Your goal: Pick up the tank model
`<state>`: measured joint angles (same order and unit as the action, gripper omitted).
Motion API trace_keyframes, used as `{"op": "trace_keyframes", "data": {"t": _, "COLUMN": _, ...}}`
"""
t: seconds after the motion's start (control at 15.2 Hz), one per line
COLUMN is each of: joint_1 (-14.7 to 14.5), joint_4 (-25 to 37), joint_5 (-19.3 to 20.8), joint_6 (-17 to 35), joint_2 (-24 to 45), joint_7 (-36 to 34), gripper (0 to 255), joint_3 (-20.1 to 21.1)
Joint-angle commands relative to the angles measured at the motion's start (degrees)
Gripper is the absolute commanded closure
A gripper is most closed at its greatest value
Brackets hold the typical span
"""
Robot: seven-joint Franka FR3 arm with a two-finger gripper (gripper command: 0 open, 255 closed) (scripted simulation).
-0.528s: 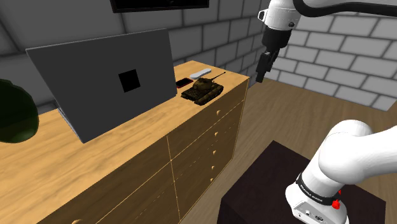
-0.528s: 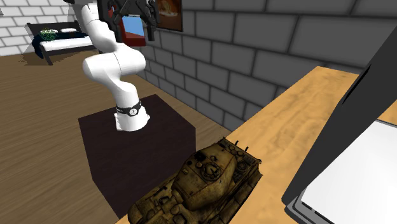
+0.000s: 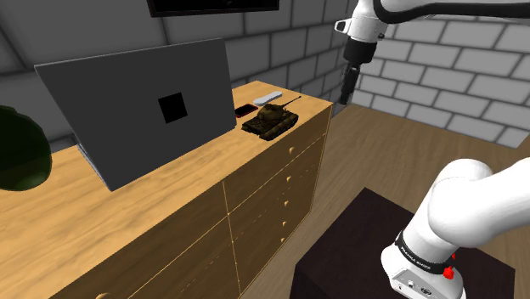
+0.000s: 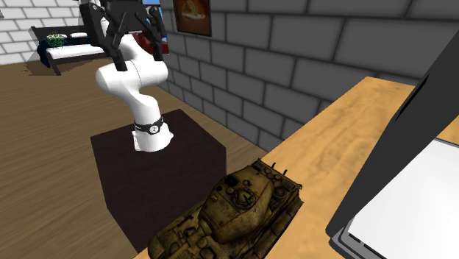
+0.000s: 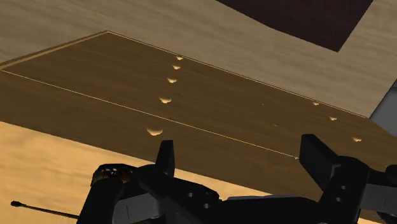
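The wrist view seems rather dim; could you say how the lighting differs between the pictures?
Wrist view: the dresser front is shaded, darker than the dresser top; shoulder view: evenly lit, no glare; second exterior view: the tank model is well lit.

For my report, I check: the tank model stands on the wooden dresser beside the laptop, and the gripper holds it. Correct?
No. The gripper hangs in the air off the end of the dresser, apart from the tank model, as the shoulder view shows. The rest is right.
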<state>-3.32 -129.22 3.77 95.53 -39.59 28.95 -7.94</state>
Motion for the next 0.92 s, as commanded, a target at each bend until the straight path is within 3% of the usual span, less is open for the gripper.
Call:
{"op": "trace_keyframes", "data": {"t": 0.0, "joint_1": -1.5, "joint_4": 1.9, "joint_5": -0.1, "joint_6": 1.7, "joint_2": 3.5, "joint_7": 7.5, "gripper": 0, "joint_3": -3.8}}
{"op": "trace_keyframes", "data": {"t": 0.4, "joint_1": -6.8, "joint_4": 10.9, "joint_5": -4.2, "joint_6": 4.7, "joint_2": 17.2, "joint_7": 29.2, "gripper": 0, "joint_3": -14.2}}
{"op": "trace_keyframes", "data": {"t": 0.66, "joint_1": -9.6, "joint_4": 19.6, "joint_5": -10.2, "joint_6": 3.9, "joint_2": 28.5, "joint_7": 44.3, "gripper": 0, "joint_3": -19.9}}
{"op": "trace_keyframes", "data": {"t": 0.86, "joint_1": -10.2, "joint_4": 27.5, "joint_5": -16.1, "joint_6": 1.5, "joint_2": 38.0, "joint_7": 55.5, "gripper": 0, "joint_3": -22.6}}
